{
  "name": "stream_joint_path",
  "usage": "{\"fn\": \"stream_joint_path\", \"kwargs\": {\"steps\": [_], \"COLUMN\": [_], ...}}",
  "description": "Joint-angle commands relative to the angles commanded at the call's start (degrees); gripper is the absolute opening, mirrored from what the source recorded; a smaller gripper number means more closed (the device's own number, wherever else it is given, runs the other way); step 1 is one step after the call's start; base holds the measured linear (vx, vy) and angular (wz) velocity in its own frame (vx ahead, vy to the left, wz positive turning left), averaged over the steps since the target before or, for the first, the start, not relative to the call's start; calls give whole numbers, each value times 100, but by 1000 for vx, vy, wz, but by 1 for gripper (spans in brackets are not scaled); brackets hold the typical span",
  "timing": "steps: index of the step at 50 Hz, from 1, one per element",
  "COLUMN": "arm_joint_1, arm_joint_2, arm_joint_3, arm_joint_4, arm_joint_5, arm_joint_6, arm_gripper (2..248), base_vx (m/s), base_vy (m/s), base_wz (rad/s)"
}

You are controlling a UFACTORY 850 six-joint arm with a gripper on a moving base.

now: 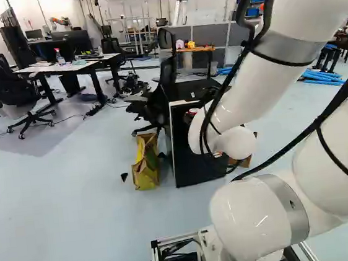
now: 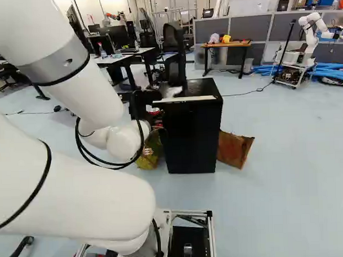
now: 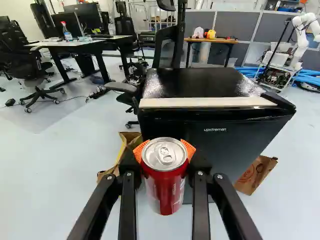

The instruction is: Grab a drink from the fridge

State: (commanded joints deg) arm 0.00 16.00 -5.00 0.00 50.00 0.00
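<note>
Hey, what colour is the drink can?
The can is red with a silver top, clearest in the wrist view.

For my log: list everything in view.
Can: 1, red, between the fingers.
Fridge: 1, black, beyond the can.
Bags: 2, yellow and brown, flanking the fridge.
Chairs: several, black, beyond the fridge.
Desk: at least 1, white, beyond the fridge.
Monitors: at least 2, black, on the desk.
Table: 1, brown, beyond the fridge.
Partitions: several, grey, beyond the table.
Tubes: several, blue, beyond the fridge.
Another robot: at least 1, white, near the tubes.
Arm: 1, white, rising from the base.
Fingers: 2, black and orange, on the can.
</note>
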Motion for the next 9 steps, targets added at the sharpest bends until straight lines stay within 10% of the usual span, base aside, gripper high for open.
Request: {"fn": "stream_joint_path", "kwargs": {"steps": [9], "arm_joint_1": [0], "arm_joint_2": [0], "arm_joint_3": [0], "arm_joint_4": [0], "arm_joint_5": [0], "arm_joint_6": [0], "arm_gripper": [100], "base_vx": [0], "base_vy": [0], "base_wz": [0]}}
